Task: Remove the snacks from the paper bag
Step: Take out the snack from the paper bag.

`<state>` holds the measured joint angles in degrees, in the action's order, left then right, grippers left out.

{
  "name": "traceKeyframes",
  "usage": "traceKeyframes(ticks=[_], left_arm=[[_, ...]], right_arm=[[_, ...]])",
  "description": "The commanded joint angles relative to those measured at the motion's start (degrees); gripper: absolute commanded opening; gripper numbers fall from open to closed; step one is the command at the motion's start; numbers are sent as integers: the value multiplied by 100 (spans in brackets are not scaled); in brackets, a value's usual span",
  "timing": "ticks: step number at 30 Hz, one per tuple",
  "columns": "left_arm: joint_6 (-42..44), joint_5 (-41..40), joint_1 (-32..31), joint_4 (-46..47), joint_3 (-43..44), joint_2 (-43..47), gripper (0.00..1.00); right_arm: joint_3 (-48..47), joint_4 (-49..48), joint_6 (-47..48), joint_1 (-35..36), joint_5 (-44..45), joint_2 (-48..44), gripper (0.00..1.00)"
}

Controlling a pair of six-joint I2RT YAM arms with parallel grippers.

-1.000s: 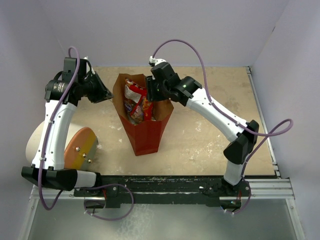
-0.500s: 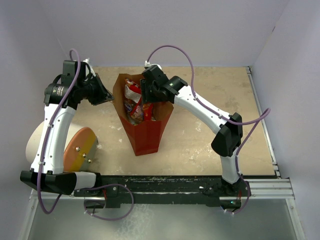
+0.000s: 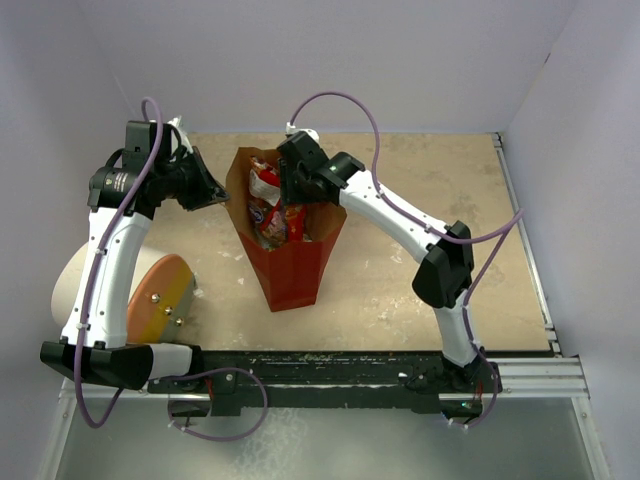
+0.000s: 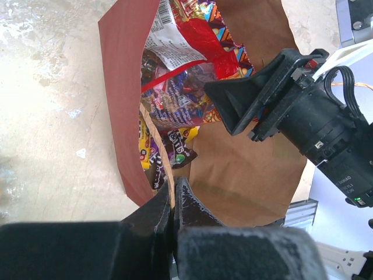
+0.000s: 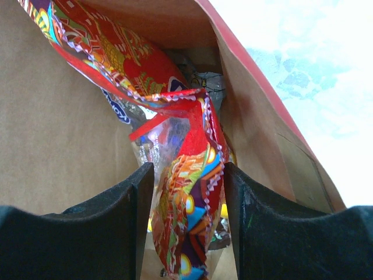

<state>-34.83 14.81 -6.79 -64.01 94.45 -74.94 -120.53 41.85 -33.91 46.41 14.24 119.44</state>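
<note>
Two hands at the paper bag (image 3: 295,270): left hand (image 4: 173,195) shut on its left rim; right hand (image 5: 187,175), half-open, straddles a red packet (image 5: 192,146), seemingly ready to close and lift.

paper bag (image 3: 291,268): upright, mid-bench (image 3: 400,270), mouth upward
snacks (image 3: 272,208): inside the bag
left claw (image 4: 173,188): at the bag's left rim (pinching it)
right claw (image 5: 187,195): in the bag's mouth, straddling one snack
cylinder (image 3: 72,285): left of the bag
</note>
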Motion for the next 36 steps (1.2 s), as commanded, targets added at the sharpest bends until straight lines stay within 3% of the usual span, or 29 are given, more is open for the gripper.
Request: traceKeyframes(ticks=[1, 11, 23, 36], left_arm=[[91, 97, 28, 145, 3, 171, 0], [-7, 74, 29, 170, -20, 172, 0], [-120, 44, 28, 240, 33, 63, 0], [-107, -39, 29, 212, -17, 30, 0]], right_arm=[[-385, 57, 7, 26, 204, 39, 52], [-1044, 52, 155, 120, -249, -109, 1], [-1233, -761, 8, 131, -725, -1076, 0], [-1940, -1331, 357, 131, -101, -1979, 0]])
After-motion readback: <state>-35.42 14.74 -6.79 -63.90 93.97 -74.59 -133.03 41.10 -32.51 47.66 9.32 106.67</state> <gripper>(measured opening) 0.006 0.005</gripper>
